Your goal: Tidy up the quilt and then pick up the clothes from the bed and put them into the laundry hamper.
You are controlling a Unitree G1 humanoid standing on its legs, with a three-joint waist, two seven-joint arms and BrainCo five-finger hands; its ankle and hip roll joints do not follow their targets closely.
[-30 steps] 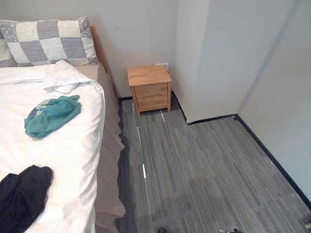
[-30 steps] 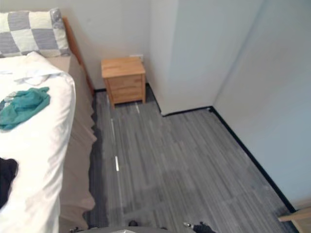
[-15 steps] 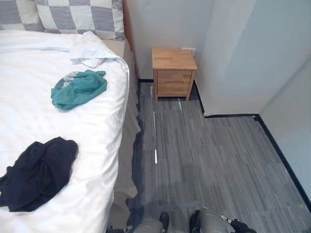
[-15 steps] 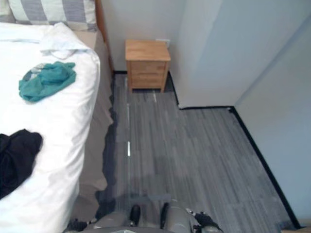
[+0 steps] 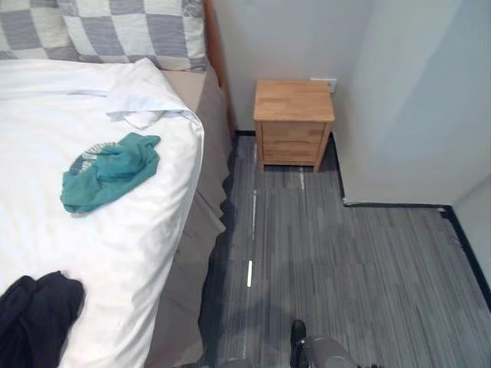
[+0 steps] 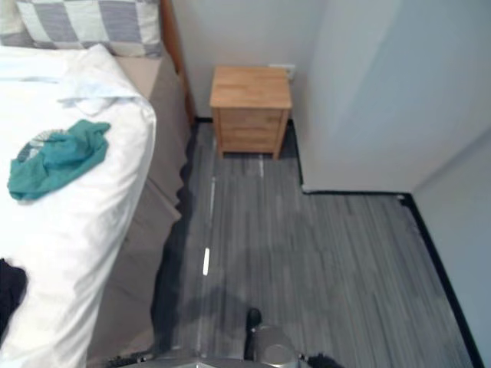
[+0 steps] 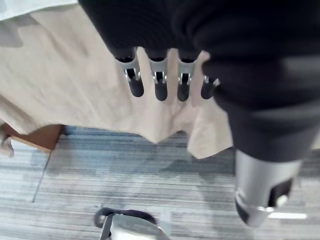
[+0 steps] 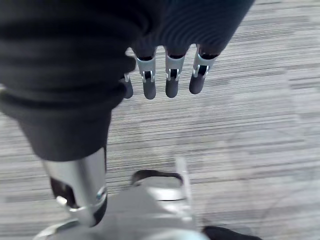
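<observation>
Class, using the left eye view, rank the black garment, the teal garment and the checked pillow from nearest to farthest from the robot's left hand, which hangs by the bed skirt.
The left hand hangs beside the bed skirt, at the robot's side.
1. Black garment, at the bed's near end.
2. Teal garment, mid-bed.
3. Checked pillow, at the headboard.

A white quilt [image 5: 92, 230] covers the bed, smooth over most of its top, with its upper corner [image 5: 142, 96] folded back in a rumpled flap just below the checked pillows. On the quilt lies a teal garment [image 5: 107, 170], crumpled in a loose heap near the bed's edge. A black garment [image 5: 34, 318], also bunched up, lies well apart from it toward the foot of the bed.
</observation>
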